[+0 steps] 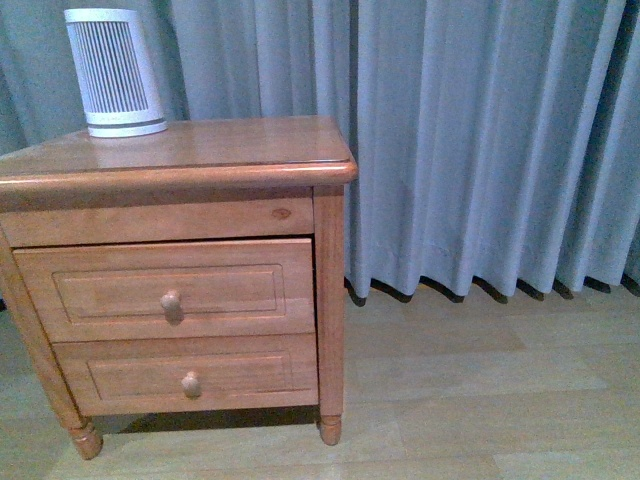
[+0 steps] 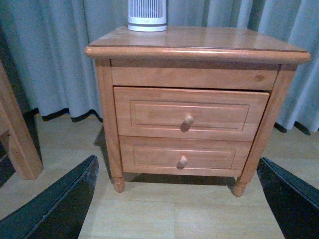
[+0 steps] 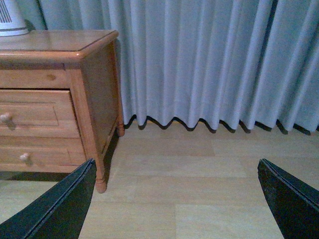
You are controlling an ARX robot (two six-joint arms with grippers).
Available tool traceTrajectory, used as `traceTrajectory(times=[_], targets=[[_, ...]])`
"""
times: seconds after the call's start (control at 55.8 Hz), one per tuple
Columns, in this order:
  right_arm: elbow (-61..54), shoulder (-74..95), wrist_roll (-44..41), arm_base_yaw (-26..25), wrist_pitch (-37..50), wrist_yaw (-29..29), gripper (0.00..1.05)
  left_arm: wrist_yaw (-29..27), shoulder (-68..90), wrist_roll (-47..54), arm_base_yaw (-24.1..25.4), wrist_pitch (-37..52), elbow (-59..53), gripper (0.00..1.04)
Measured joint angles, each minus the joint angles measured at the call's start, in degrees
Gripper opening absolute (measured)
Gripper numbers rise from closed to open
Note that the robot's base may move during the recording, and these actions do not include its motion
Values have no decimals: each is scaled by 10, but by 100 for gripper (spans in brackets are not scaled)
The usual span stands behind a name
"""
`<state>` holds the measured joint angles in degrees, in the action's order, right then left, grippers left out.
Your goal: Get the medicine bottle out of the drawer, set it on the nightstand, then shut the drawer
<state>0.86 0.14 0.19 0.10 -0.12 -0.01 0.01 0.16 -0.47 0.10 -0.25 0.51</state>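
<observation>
The honey-brown nightstand (image 1: 215,145) stands at the left of the front view. Its upper drawer (image 1: 170,288) juts out slightly, with a round pale knob (image 1: 171,300); its inside is hidden. The medicine bottle is out of view. Neither arm appears in the front view. My left gripper (image 2: 177,199) is open, well back from the nightstand (image 2: 199,40) and facing the drawer (image 2: 189,113), with bare floor between its black fingers (image 2: 60,204). Open too, my right gripper (image 3: 177,199) hangs over the floor, off to the side of the nightstand (image 3: 55,42).
A tall white ribbed cylinder (image 1: 113,72) stands on the nightstand's top at its back left. The lower drawer (image 1: 190,375) is shut. Grey curtains (image 1: 480,140) hang behind, above pale wood flooring (image 1: 480,400). Another wooden furniture leg (image 2: 17,139) shows in the left wrist view.
</observation>
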Motion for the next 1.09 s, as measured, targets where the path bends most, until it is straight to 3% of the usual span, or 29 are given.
traceTrajectory(times=[0.125,0.197,0.305,0.502,0.699,0.842,1.093], targets=[[0,0,0,0,0,0,98,8,3,-2,1,-4,1,98],[0,0,0,0,0,0,98,114,106,-16,26,-134,73,98],[0,0,0,0,0,0,98,167,289,-27,19,-111,173,98],[0,0,0,0,0,0,98,142,576,-38,-26,113,365,98],[0,0,0,0,0,0,98,90,824,-33,-70,280,394,98],[0,0,0,0,0,0,98,55,960,-23,-71,365,402,98],[0,0,0,0,0,0,98,26,1117,-14,-64,435,442,98]])
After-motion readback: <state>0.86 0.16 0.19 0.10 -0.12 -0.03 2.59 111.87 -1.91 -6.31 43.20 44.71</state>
